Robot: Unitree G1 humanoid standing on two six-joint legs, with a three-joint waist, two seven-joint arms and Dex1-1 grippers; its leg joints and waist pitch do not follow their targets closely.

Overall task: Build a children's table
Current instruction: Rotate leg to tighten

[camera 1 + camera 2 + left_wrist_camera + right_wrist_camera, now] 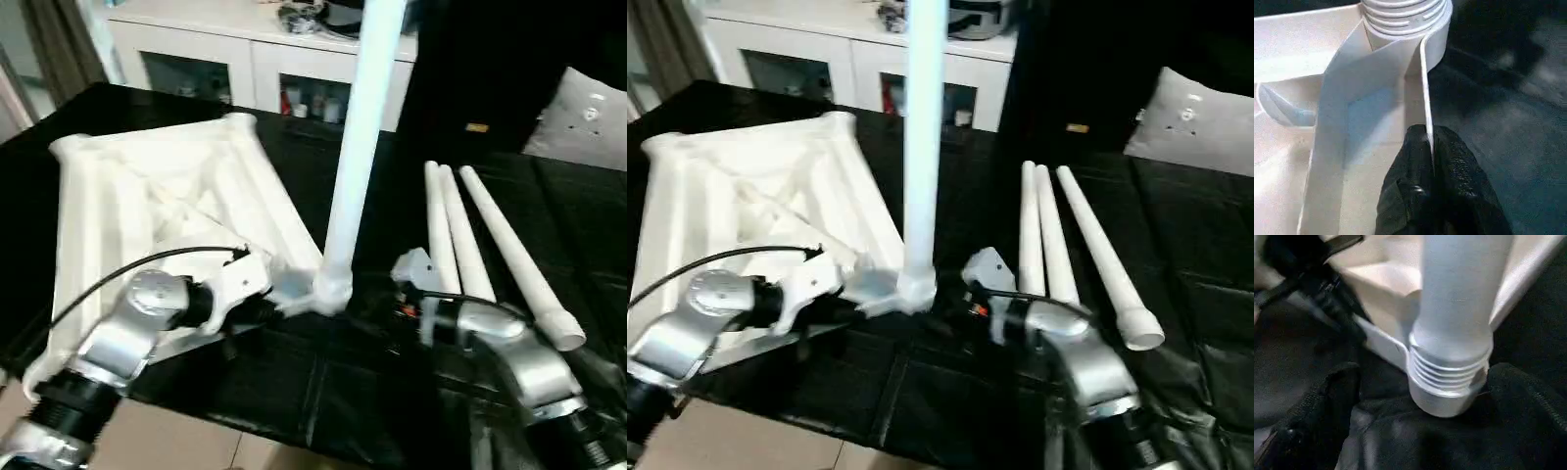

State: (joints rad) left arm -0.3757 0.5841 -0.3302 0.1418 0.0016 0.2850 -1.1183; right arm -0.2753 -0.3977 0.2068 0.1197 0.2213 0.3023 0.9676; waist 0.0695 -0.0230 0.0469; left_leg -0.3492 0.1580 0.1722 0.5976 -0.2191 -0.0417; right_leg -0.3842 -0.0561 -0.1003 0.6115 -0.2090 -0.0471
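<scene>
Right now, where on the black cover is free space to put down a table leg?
Free: the black cover along the near edge between the two arms, and between the upright leg and the three loose legs. Crowded: the near tabletop corner, where the left gripper pinches its rim.

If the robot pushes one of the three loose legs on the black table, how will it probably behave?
A loose leg is round and lies flat, so it would probably roll. Being tapered, it may curve rather than roll straight. It looks like stiff, hollow plastic, so likely light.

Upright leg [358, 147] in tabletop [147, 206] corner
</scene>
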